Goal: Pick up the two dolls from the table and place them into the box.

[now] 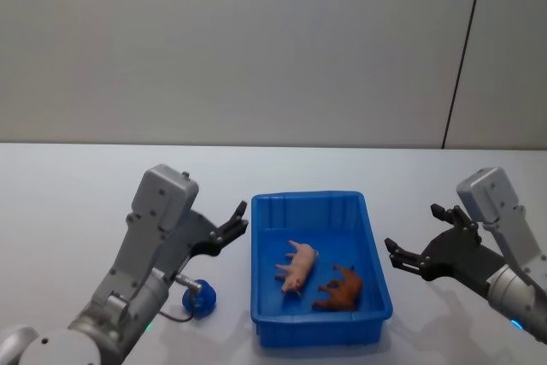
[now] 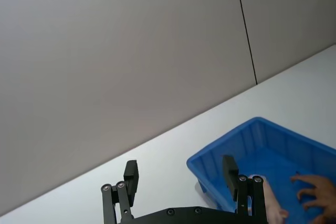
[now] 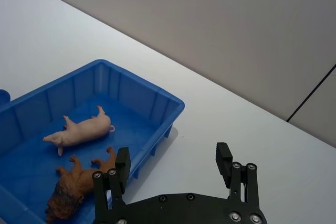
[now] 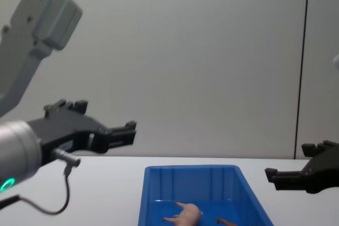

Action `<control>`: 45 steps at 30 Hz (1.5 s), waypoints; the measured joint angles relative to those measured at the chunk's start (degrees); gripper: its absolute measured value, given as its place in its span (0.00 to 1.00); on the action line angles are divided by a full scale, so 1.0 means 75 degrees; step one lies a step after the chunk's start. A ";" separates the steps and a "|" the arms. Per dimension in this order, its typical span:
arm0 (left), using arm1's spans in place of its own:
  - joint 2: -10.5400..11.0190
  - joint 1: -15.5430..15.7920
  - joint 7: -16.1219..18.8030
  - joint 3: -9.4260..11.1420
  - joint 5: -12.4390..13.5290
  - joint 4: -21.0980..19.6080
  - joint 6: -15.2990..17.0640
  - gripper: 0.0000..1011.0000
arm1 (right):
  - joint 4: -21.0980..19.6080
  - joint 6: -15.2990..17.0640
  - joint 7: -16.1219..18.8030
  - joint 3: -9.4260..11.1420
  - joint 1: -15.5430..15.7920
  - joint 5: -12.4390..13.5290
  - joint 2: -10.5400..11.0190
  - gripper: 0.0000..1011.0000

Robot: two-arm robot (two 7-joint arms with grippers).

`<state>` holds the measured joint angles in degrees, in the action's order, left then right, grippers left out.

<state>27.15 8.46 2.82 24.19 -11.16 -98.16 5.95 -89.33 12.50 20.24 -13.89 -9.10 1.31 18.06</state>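
Both dolls lie inside the blue box (image 1: 263, 271): a pale pink pig-like doll (image 1: 298, 264) on its side near the middle, and a reddish-brown fuzzy lion-like doll (image 1: 340, 290) beside it toward the front right. The right wrist view shows the pink doll (image 3: 84, 130) and the brown doll (image 3: 73, 186) on the box floor (image 3: 31, 156). My left gripper (image 1: 238, 224) hangs open above the table, just left of the box. My right gripper (image 1: 416, 238) hangs open to the right of the box. Neither holds anything.
A small blue round object (image 1: 201, 297) lies on the white table (image 1: 68, 211) left of the box, under my left arm. A plain grey wall rises behind the table.
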 joint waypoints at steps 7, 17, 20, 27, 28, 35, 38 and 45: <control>0.0150 -0.0243 0.0043 -0.0053 -0.0293 0.0026 0.0009 0.99 | -0.0005 -0.0013 -0.0008 0.0015 0.0016 0.0007 0.0021 0.99; 0.0241 -0.0484 -0.0146 -0.0115 -0.0849 0.0425 -0.0226 0.99 | -0.0008 -0.0021 -0.0018 0.0025 0.0028 0.0016 0.0041 0.99; 0.0259 -0.0505 -0.0320 -0.0137 -0.0962 0.0571 -0.0255 0.99 | -0.0008 -0.0024 -0.0019 0.0027 0.0030 0.0018 0.0043 0.99; 0.0275 -0.0435 -0.0928 -0.0192 -0.1062 0.0965 -0.0190 0.99 | -0.0008 -0.0029 -0.0019 0.0032 0.0035 0.0020 0.0047 0.99; 0.0275 -0.0435 -0.0928 -0.0192 -0.1062 0.0965 -0.0190 0.99 | -0.0008 -0.0029 -0.0019 0.0033 0.0035 0.0020 0.0047 0.99; 0.0222 -0.0256 -0.1515 -0.0216 -0.1003 0.1438 0.0012 0.99 | -0.0007 -0.0030 -0.0019 0.0034 0.0038 0.0020 0.0053 0.99; 0.0184 -0.0163 -0.1755 -0.0219 -0.0933 0.1647 0.0086 0.99 | -0.0007 -0.0030 -0.0020 0.0034 0.0038 0.0020 0.0054 0.99; 0.0066 0.0072 -0.2208 -0.0219 -0.0735 0.2177 0.0202 0.99 | -0.0007 -0.0029 -0.0019 0.0034 0.0038 0.0019 0.0054 0.99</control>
<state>27.65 9.00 -13.73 22.55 -16.67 -81.83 7.47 -89.39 12.28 20.10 -13.64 -8.82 1.45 18.46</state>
